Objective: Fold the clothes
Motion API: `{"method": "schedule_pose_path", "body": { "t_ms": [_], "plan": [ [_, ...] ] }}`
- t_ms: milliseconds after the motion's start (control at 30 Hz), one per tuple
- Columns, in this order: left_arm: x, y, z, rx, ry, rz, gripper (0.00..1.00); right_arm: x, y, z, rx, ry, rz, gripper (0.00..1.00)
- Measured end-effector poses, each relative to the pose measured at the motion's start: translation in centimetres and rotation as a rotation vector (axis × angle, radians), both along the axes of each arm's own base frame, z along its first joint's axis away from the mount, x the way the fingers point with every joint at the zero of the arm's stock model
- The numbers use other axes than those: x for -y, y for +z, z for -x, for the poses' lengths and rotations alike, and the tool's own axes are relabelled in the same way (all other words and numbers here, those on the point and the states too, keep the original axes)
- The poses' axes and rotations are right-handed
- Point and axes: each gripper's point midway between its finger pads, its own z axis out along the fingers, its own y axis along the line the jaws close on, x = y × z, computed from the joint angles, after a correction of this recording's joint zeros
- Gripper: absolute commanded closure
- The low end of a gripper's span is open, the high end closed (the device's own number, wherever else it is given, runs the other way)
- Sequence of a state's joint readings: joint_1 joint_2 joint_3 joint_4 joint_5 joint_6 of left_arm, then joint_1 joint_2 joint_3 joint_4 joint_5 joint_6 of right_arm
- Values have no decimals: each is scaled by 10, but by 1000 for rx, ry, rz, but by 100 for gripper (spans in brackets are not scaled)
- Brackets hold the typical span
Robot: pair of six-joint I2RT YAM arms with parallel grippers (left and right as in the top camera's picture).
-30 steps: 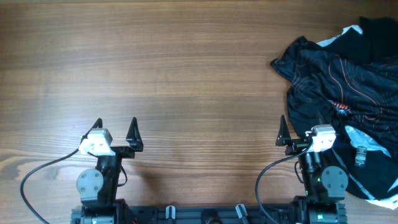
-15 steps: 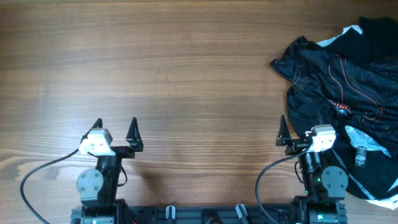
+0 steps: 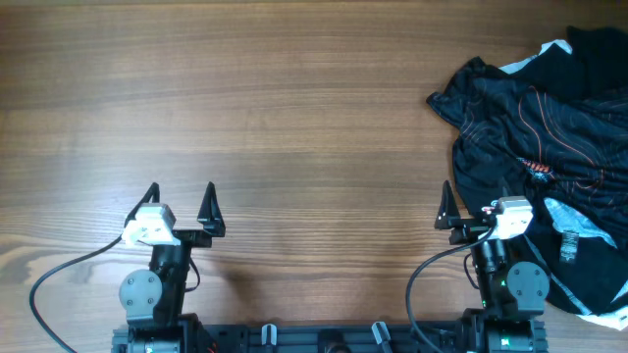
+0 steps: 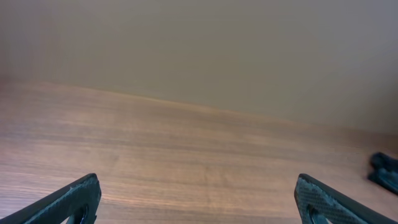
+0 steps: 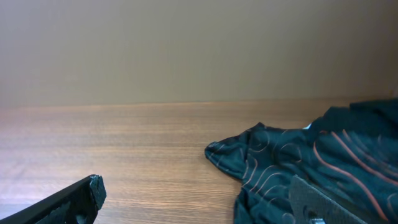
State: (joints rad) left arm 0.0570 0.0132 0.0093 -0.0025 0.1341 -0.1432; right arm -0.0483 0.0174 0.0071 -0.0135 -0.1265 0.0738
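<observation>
The black jersey (image 3: 549,137) with thin orange-red contour lines lies crumpled at the table's right side, with pale panels showing at its top and lower right. In the right wrist view it (image 5: 311,162) fills the lower right part. My right gripper (image 3: 474,208) is open at the front right, its right finger over the jersey's left edge and its left finger over bare wood; it holds nothing. My left gripper (image 3: 180,208) is open and empty over bare wood at the front left, far from the jersey. A dark bit of the jersey shows at the right edge of the left wrist view (image 4: 387,171).
The wooden table (image 3: 294,118) stretches wide to the left and middle. Both arm bases and a black rail (image 3: 334,338) sit along the front edge. A plain wall rises behind the table in the wrist views.
</observation>
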Motion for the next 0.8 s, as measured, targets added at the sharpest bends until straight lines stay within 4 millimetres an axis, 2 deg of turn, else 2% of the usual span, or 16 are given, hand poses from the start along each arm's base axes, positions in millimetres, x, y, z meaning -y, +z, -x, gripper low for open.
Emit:
{"method": "schedule_pose_path", "body": {
  "t_ms": [67, 233, 400, 500, 600, 667, 733, 800],
  "plan": [
    [6, -3, 1, -14, -34, 5, 0, 0, 0, 0, -6, -1, -73, 0],
    [10, -3, 1, -16, -56, 14, 0, -1, 2, 0, -6, 6, -111, 0],
    [10, 2, -6, -97, -58, 21, 0, -1, 28, -2, -39, 6, -83, 0],
    [9, -2, -22, -240, -57, 37, 0, -1, 35, -12, -129, 5, -68, 0],
    [7, -7, -53, -504, -53, 62, 0, 0, 31, -37, -351, 0, -64, 0],
    [6, -12, -63, -627, -50, 73, 0, 0, 23, -47, -479, 2, -49, 0],
    [5, -8, -81, -716, -48, 80, 0, 2, 11, -60, -621, 6, -27, 0],
    [5, -4, -90, -727, -49, 82, 0, 3, -3, -80, -724, 10, -16, 0]
  ]
}}
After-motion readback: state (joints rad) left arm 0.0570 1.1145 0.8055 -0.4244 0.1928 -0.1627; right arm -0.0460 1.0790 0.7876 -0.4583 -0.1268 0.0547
